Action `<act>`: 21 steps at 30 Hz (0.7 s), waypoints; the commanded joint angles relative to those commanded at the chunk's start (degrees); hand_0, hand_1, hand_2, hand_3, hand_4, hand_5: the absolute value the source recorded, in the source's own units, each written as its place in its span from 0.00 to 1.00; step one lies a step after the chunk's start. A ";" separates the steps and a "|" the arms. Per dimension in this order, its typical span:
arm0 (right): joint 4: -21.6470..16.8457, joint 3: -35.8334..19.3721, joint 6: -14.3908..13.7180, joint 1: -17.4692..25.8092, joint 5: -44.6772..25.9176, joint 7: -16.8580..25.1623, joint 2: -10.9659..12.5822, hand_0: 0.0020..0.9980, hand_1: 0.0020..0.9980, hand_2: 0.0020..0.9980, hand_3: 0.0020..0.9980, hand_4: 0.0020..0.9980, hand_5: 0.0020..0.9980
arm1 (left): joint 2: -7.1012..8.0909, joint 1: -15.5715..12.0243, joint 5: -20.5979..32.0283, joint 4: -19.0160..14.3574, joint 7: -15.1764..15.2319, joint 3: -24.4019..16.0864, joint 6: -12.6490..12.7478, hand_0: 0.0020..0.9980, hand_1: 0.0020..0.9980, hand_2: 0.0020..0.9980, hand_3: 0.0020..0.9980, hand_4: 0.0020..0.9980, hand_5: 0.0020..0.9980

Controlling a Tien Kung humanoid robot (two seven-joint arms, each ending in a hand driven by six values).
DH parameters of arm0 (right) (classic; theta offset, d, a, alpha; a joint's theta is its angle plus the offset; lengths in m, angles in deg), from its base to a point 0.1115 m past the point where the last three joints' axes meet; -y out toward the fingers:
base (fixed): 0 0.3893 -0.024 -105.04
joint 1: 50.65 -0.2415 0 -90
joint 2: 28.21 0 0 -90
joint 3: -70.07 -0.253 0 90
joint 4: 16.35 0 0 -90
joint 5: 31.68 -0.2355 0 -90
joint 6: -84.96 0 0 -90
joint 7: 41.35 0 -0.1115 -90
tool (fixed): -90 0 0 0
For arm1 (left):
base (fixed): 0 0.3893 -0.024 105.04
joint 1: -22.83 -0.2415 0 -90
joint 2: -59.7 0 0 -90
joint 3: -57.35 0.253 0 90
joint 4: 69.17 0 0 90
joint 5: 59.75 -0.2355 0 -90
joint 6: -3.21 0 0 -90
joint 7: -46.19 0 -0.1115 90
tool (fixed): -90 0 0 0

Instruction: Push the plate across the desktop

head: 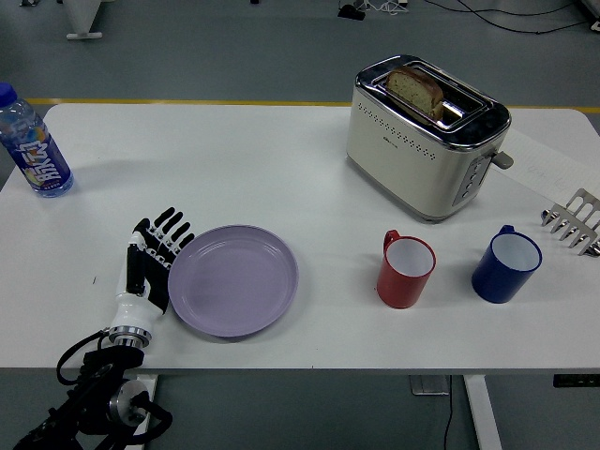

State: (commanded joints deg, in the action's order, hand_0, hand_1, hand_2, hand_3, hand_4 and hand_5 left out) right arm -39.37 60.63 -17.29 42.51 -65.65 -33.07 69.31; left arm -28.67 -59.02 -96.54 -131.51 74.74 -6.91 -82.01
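Left hand [153, 264] (fingers straight, holding nothing) touches the lilac plate [234, 279]'s left rim.
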 joint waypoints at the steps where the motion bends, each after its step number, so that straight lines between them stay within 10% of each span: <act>1: 0.00 -0.02 0.00 0.01 0.01 0.00 0.00 0.61 0.62 0.77 0.70 0.48 0.46 | 0.02 -0.04 0.12 -0.11 0.01 0.17 0.02 0.76 0.79 0.84 0.76 0.45 1.00; 21: 0.06 -0.32 -0.11 0.04 -0.01 0.01 -0.06 0.61 0.62 0.76 0.70 0.48 0.46 | 0.95 0.11 2.84 -3.75 -0.25 7.26 -0.12 0.75 0.79 0.84 0.75 0.45 1.00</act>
State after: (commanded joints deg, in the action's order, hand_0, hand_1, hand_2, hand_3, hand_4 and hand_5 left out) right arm -39.31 60.31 -17.40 42.55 -65.66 -33.06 69.25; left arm -27.72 -58.91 -93.70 -135.26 74.49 0.35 -82.12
